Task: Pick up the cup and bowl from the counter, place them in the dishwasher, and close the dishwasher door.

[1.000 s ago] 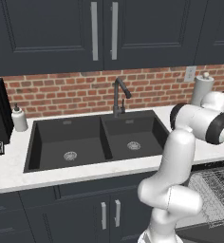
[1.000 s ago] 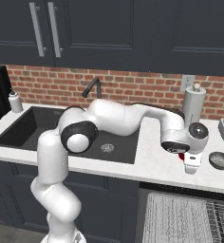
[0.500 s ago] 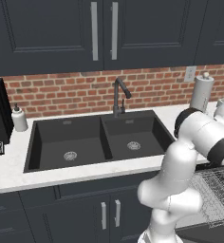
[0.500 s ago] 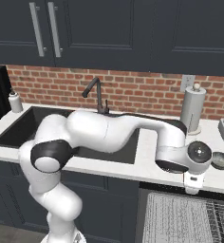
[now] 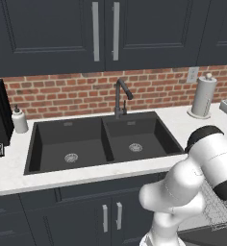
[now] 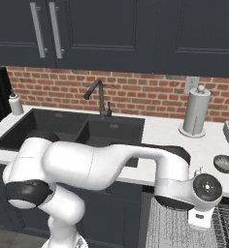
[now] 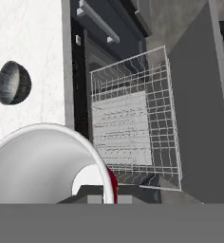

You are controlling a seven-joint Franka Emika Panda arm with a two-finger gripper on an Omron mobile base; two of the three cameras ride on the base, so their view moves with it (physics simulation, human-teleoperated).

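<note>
moved: arm swung right over dishwasher rack (image 7: 133, 128) | jaws: gripping cup (image 7: 47, 161) | cup base hidden

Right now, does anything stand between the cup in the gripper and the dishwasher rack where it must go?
Nothing visible does. In the hand view the cup is held above the pulled-out wire rack, which looks empty, and the bowl sits aside on the counter.

White marbled counter (image 6: 165, 133) with bowl (image 6: 225, 163) and paper-towel roll (image 6: 195, 112).
</note>
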